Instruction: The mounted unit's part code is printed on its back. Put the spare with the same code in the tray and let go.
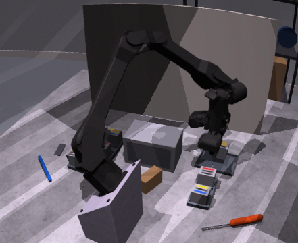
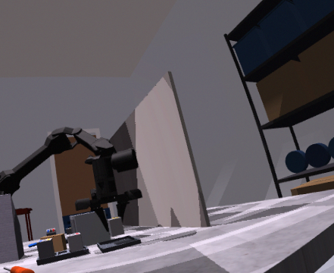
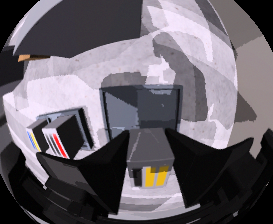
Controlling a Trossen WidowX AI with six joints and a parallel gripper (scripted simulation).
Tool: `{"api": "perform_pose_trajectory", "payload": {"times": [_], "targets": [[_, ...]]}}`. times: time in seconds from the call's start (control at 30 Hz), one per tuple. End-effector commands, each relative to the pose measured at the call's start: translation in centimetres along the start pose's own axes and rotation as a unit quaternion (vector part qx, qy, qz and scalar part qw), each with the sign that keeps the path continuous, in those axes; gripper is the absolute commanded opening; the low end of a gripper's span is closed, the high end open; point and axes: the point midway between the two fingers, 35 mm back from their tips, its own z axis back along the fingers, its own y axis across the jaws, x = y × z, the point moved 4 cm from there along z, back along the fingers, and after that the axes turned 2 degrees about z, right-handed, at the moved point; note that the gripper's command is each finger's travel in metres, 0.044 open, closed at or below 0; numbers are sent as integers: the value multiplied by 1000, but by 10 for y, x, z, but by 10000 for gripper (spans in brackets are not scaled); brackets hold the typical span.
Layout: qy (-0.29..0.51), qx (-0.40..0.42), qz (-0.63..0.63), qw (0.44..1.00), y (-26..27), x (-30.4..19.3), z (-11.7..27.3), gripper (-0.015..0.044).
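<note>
My gripper [image 1: 217,154] [image 2: 115,224] [image 3: 147,133] is shut on a grey block [image 1: 224,153] [image 2: 116,227] [image 3: 151,147], whose label shows two yellow bars and a dark one in the wrist view. The block is low at the rear part of the dark tray [image 1: 228,167] [image 2: 119,243] [image 3: 142,107]; any gap under it cannot be told. On a small dark base, a block with a red-striped label [image 1: 206,177] [image 2: 75,243] [image 3: 64,135] stands beside one with yellow and blue stripes [image 1: 200,196] [image 2: 45,248] [image 3: 34,132]. Which unit is the mounted one cannot be told.
Other striped blocks [image 1: 115,138] stand on a base at the left, partly hidden by the arm. A large grey box [image 1: 155,135] and a brown block [image 1: 152,179] are between. A tall panel [image 1: 223,67] [image 2: 163,152] rises behind. An orange screwdriver [image 1: 246,220] lies in front.
</note>
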Motion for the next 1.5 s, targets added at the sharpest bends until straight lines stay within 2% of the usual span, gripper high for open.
{"api": "perform_pose_trajectory", "payload": {"times": [0.0,0.37,0.93,1.0,1.2,1.47], "targets": [[-2,0,-3,1000,1,1,-6,0],[-4,0,-2,1000,4,2,-18,0],[-2,1,0,1000,3,2,-14,440],[-1,0,0,1000,1,1,-3,440],[-1,1,-3,1000,3,1,90,440],[3,-11,-4,1000,0,-1,93,440]]}}
